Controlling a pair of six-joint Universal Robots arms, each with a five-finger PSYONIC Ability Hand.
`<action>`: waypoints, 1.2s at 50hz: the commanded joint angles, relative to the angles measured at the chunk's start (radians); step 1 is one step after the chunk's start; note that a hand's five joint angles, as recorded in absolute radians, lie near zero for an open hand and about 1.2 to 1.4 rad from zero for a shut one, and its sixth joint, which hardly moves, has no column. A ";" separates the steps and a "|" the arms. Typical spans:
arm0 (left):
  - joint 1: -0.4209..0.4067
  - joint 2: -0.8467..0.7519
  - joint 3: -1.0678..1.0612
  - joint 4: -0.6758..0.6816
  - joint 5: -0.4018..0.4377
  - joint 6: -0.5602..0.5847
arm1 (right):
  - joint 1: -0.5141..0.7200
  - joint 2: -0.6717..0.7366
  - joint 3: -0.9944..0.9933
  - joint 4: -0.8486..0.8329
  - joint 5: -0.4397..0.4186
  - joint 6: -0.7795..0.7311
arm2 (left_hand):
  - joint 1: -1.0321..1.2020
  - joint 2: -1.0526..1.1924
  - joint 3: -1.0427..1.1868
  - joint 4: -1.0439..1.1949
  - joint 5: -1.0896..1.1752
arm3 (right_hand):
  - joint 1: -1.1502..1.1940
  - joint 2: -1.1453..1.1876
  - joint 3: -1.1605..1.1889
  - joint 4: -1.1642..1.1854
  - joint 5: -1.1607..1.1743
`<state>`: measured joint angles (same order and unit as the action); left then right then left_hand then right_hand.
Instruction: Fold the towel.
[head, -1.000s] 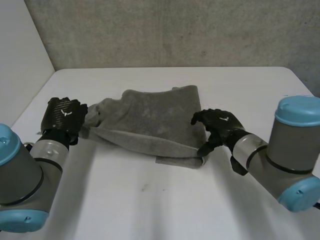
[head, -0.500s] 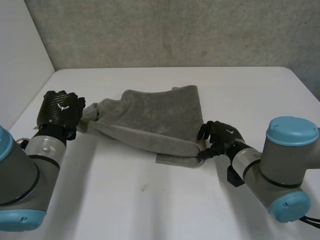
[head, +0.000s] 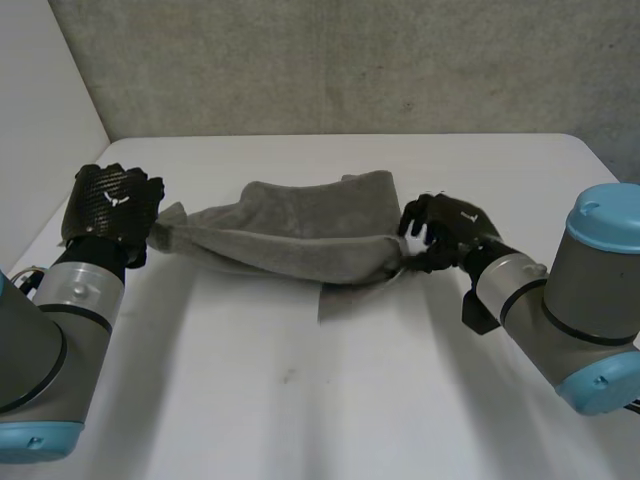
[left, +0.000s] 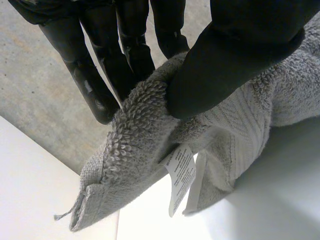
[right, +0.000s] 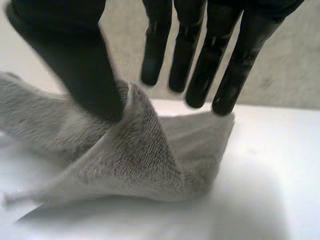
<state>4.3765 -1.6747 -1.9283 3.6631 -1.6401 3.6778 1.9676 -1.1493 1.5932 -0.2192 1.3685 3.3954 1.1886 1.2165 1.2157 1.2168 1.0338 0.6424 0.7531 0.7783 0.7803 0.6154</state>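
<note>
1. Currently you have the towel (head: 300, 235) in the middle of the white table (head: 300, 400). Its near edge is raised and drawn taut between both hands, while the far part lies flat.
2. Your left hand (head: 108, 205) grasps the towel's left corner. In its wrist view the thumb (left: 225, 65) pinches the cloth against the fingers (left: 125, 55), just above a white care label (left: 181, 177).
3. Your right hand (head: 445, 232) grips the right corner the same way, with its thumb (right: 85, 65) pressing a fold against the fingers (right: 200, 60).
4. Holding both corners level and apart likely gives a straight edge, so it can be carried over to the far edge as one clean fold.
5. Around the towel you have bare table and the grey wall (head: 350, 60) behind, so nothing blocks the path. A slack lower layer under the right corner could drag or bunch.
</note>
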 joint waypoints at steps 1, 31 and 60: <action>0.001 -0.011 -0.003 0.000 0.000 -0.021 | 0.007 0.045 0.016 0.072 -0.020 -0.004 | 0.208 0.180 0.181 0.179 0.188 | -0.123 -0.233 -0.259 -0.261 -0.270; 0.017 -0.014 -0.008 0.000 0.005 -0.021 | 0.071 0.209 0.022 -0.118 0.093 -0.004 | 0.208 0.180 0.181 0.179 0.188 | 0.240 0.129 0.104 0.102 0.092; 0.003 0.070 -0.012 -0.164 0.042 -0.015 | 0.008 -0.158 -0.143 0.519 -0.013 -0.839 | 0.208 0.180 0.181 0.179 0.188 | 0.754 0.643 0.618 0.616 0.606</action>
<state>4.3763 -1.5934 -1.9418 3.5945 -1.6353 3.6598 1.9659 -1.3916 1.5637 -0.0801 1.3320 2.9271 1.1886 1.2166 1.2158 1.2168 1.0338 0.9751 1.1750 1.1859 1.1890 0.9771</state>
